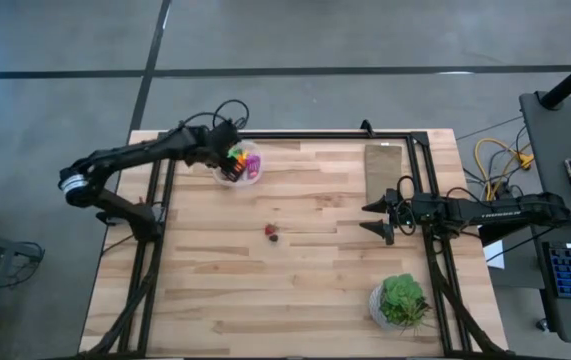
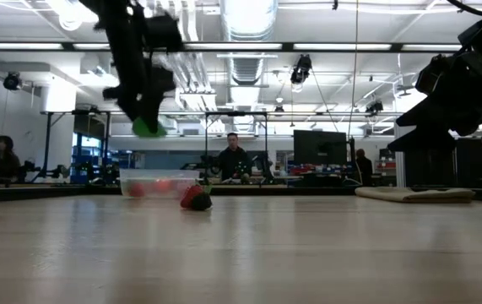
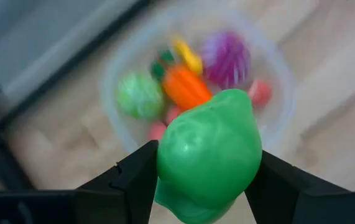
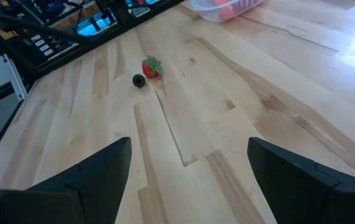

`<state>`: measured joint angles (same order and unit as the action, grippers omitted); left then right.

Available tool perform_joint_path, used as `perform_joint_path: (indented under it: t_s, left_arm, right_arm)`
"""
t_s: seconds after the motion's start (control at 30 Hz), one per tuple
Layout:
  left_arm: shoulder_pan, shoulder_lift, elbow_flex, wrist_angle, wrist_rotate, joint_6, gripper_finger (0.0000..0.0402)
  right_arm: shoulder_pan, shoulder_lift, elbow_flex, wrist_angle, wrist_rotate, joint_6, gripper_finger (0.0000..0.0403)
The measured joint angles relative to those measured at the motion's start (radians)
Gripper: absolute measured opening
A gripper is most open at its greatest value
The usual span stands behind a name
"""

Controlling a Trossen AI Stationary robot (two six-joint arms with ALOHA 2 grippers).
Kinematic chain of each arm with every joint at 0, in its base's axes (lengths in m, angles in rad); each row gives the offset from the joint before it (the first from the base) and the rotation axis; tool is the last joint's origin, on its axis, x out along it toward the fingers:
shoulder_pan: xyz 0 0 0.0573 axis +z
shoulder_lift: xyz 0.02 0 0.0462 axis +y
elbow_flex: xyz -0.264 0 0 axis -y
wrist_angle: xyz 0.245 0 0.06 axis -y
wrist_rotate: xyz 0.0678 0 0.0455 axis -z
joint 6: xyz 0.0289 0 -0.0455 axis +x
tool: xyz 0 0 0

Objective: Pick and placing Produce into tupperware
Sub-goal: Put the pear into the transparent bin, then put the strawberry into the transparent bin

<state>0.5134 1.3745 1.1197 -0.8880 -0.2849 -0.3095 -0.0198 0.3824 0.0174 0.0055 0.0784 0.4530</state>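
Pale wood-plank desk (image 1: 295,260) inside a black metal frame, grey concrete floor around it. Low view looks into a large workshop: ceiling strip lights, monitors, a person seated at a far bench (image 2: 234,160).

Clear round tupperware (image 1: 249,150) sits at the far left of the desk. Inside, from the left wrist view: an orange carrot (image 3: 186,88), a green ball (image 3: 139,96), a purple bumpy cluster (image 3: 225,60), a yellow piece (image 3: 188,54), and small red pieces (image 3: 261,92).

Left end effector (image 3: 208,186) hangs directly over the tupperware, fingers clenched on a green piece of produce (image 3: 209,155) that is held clear above the bowl.

Near the desk's middle lie a small red strawberry-like piece (image 1: 270,231) and a dark ball (image 1: 275,238), just beside each other and well apart from the tupperware.

Right end effector (image 1: 377,217) waits above the right side of the desk, fingers spread wide, grasping nothing.

Flat tan cloth (image 1: 385,170) at the far right. Leafy green plant in a white pot (image 1: 401,300) at the near right.
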Motion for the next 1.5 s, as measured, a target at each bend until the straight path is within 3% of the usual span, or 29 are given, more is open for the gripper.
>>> perform_joint_path:
  t_s: [0.1, 0.4, 0.67, 0.83, 1.23, 1.5]
  left_arm:
    - [0.059, 0.057, -0.014, -0.009, 0.121, 0.020, 0.0190]
    - [0.071, 0.175, -0.004, 0.167, 0.116, 0.133, 0.0190]
    - [0.087, 0.260, -0.016, 0.144, 0.201, 0.142, 0.0190]
    - [0.087, 0.261, -0.012, 0.141, 0.222, 0.144, 0.0195]
    - [0.087, 0.245, -0.007, 0.146, 0.149, 0.245, 0.0271]
    - [0.072, 0.177, -0.005, 0.129, 0.162, 0.244, 0.0283]
  right_arm:
    - [0.000, 0.000, 0.000, 0.000, 0.000, 0.000, 0.0313]
    - [0.000, 0.000, 0.000, 0.000, 0.000, 0.000, 0.0313]
    - [0.000, 0.000, 0.000, 0.000, 0.000, 0.000, 0.0313]
    - [0.000, 0.000, 0.000, 0.000, 0.000, 0.000, 0.0313]
    - [0.000, 0.000, 0.000, 0.000, 0.000, 0.000, 0.0313]
    - [0.000, 0.000, 0.000, 0.000, 0.000, 0.000, 0.0313]
